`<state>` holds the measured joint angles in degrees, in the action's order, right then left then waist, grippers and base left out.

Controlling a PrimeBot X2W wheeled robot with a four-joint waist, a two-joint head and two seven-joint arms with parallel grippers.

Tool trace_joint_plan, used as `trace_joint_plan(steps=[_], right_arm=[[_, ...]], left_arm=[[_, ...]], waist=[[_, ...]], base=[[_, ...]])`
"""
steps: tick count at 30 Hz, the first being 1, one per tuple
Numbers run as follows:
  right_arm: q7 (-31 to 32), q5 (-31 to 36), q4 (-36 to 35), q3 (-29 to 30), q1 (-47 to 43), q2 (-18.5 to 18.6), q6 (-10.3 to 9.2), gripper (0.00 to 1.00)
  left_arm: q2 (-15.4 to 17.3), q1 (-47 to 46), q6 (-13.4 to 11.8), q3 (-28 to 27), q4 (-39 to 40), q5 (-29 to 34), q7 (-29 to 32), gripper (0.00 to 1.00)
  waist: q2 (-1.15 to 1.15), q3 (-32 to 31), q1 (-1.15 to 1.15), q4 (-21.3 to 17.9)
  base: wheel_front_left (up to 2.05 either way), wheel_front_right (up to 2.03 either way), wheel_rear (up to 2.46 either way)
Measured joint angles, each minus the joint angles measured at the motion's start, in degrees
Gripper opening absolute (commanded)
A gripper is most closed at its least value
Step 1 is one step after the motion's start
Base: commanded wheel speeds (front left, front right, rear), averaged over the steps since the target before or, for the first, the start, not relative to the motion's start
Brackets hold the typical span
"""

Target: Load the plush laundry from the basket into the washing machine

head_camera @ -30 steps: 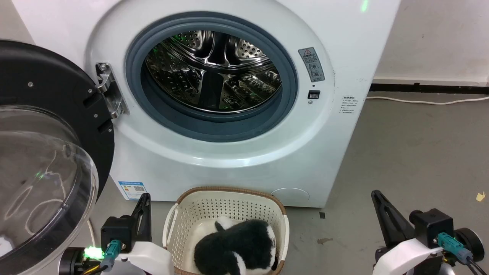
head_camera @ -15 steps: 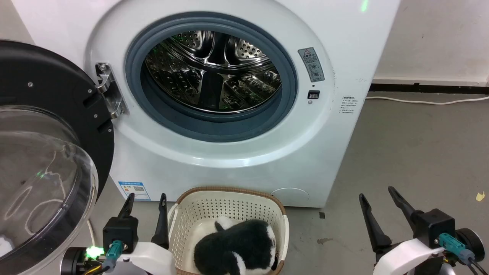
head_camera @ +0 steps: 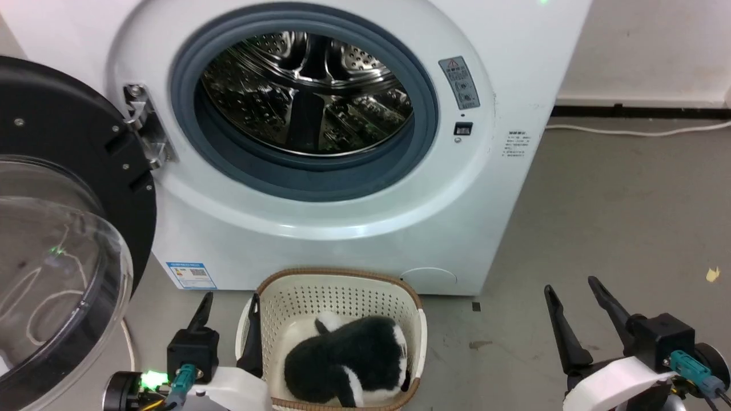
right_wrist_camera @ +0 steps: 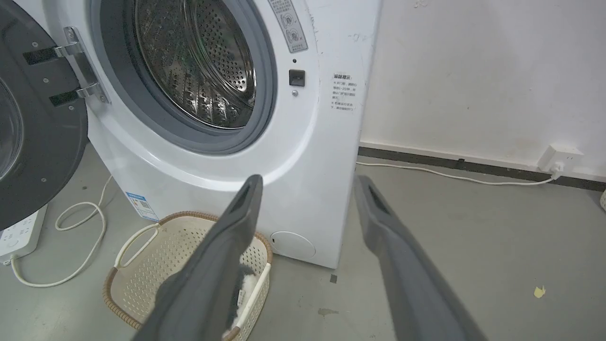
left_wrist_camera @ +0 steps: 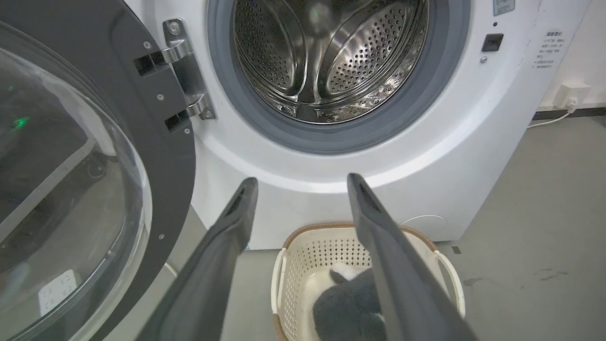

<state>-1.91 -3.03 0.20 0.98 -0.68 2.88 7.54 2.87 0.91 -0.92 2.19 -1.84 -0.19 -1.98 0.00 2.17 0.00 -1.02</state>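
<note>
The white washing machine stands in front of me with its door swung open to the left and the steel drum bare. On the floor before it sits the cream basket with a brown rim. The plush laundry, dark fur with white patches, lies inside it. My left gripper is open just left of the basket's rim. My right gripper is open over the floor well to the right of the basket. Both wrist views show the basket below spread fingers.
A white power strip and its looped cable lie on the floor left of the basket under the open door. A white cord runs along the wall base to a socket. Bare grey floor spreads to the right.
Both grippers went from shut to open. The head camera tilted slightly, so the whole scene sits a little higher and further left. The plush laundry lies as before.
</note>
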Motion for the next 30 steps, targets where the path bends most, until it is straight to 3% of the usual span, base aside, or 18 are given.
trace_joint_plan(steps=[13,19,30], right_arm=[[-1.8,-2.3,-0.7,-0.3,1.4,0.0,0.00,1.00],[-2.8,-4.3,-0.6,-0.7,2.5,0.0,0.00,1.00],[-4.1,-6.7,-0.6,-1.2,3.8,0.0,0.00,1.00]], left_arm=[[0.2,-3.3,0.2,1.9,-7.3,-1.1,-1.4,1.00],[0.7,-6.3,1.9,3.4,-13.2,-1.9,0.5,1.00],[2.2,-10.8,2.7,4.9,-21.4,-2.6,1.2,1.00]], waist=[[0.00,4.8,0.00,-2.4],[0.00,7.7,0.00,-3.9],[0.00,12.3,0.00,-6.6]], base=[[0.00,0.00,0.00],[0.00,0.00,0.00],[0.00,0.00,0.00]])
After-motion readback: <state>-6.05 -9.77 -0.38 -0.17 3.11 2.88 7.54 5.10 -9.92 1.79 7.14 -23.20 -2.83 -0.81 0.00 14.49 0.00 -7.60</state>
